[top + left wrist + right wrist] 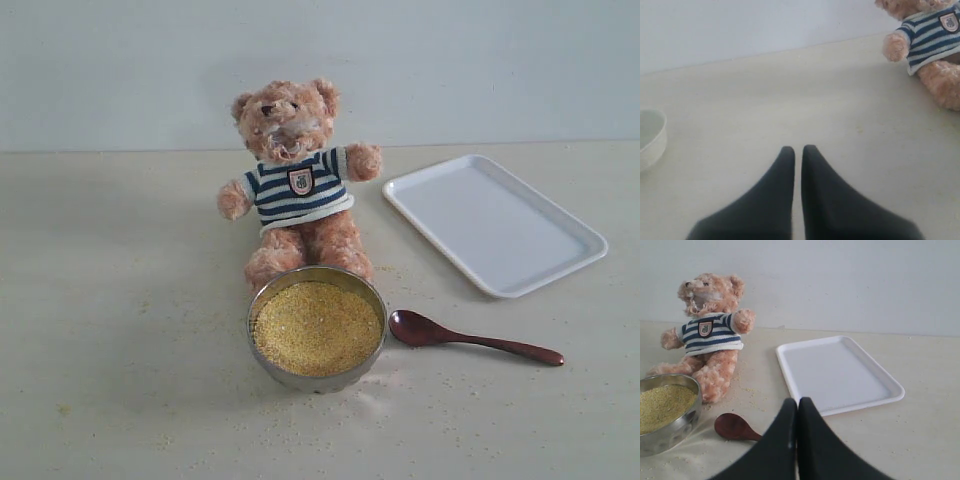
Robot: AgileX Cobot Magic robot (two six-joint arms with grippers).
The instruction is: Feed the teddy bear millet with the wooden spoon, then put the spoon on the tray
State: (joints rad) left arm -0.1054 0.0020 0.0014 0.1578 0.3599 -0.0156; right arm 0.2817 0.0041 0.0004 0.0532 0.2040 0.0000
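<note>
The teddy bear sits upright at the back of the table in its striped sweater, also in the left wrist view and the right wrist view. Right in front of it stands the steel bowl full of millet. The wooden spoon lies flat to the right of the bowl, handle pointing right; its handle is hidden behind my right gripper, which is shut and empty. The white tray lies empty at the back right. My left gripper is shut, empty, over bare table left of the bear.
Stray millet grains dot the table around the bowl and bear. A white bowl stands far left in the left wrist view. A pale wall runs behind the table.
</note>
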